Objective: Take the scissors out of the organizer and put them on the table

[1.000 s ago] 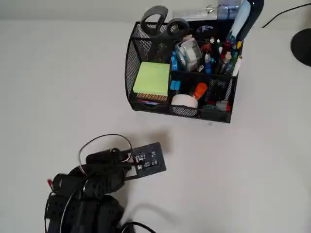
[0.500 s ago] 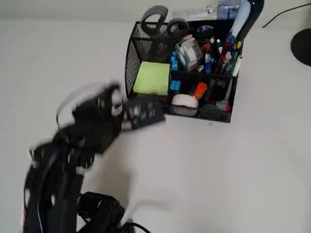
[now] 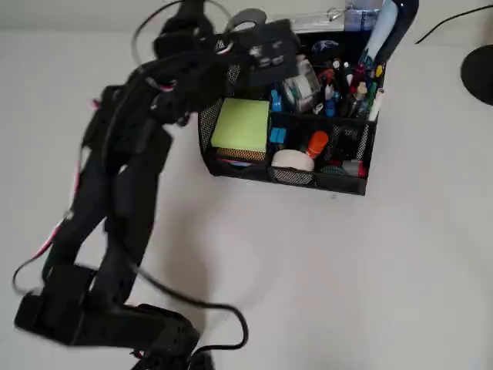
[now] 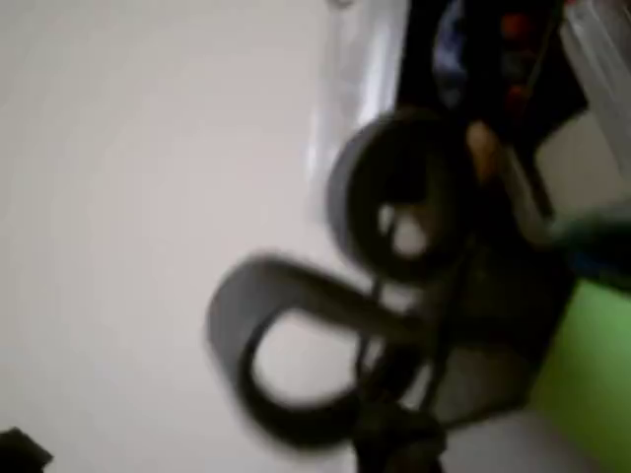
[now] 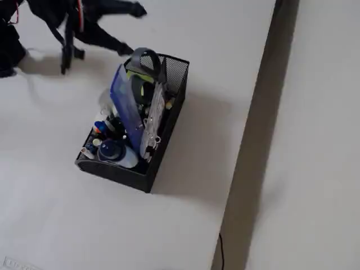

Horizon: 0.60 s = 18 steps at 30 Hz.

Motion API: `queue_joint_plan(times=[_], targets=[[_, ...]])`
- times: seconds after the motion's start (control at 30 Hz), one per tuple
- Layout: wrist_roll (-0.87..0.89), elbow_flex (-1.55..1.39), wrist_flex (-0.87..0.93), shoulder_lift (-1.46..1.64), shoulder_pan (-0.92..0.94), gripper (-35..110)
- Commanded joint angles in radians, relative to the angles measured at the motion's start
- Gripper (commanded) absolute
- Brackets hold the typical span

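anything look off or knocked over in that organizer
Nothing stands out. The organizer stands upright on the table, crammed but unspilled. The scissors sit handles-up in its corner compartment, and the gripper hangs near them, its state unclear.

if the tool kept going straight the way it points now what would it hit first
Most likely the scissors: in the wrist view their grey loop handles sit right ahead, standing in the organizer. The tool hangs over that corner in the overhead view. Blur leaves depth uncertain.
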State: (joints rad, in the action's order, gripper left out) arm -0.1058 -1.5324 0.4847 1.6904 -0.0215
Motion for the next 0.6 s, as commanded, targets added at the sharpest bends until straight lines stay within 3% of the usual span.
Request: queue_joint_plan(times=[0.0,0.27,0.57], targets=[[0.038,0.098,-0.109,-0.046,0.038,42],[0.114,0.178,-0.161,-0.135,0.074,34],[0.127,0.245,0.005,-0.138,0.041,34]])
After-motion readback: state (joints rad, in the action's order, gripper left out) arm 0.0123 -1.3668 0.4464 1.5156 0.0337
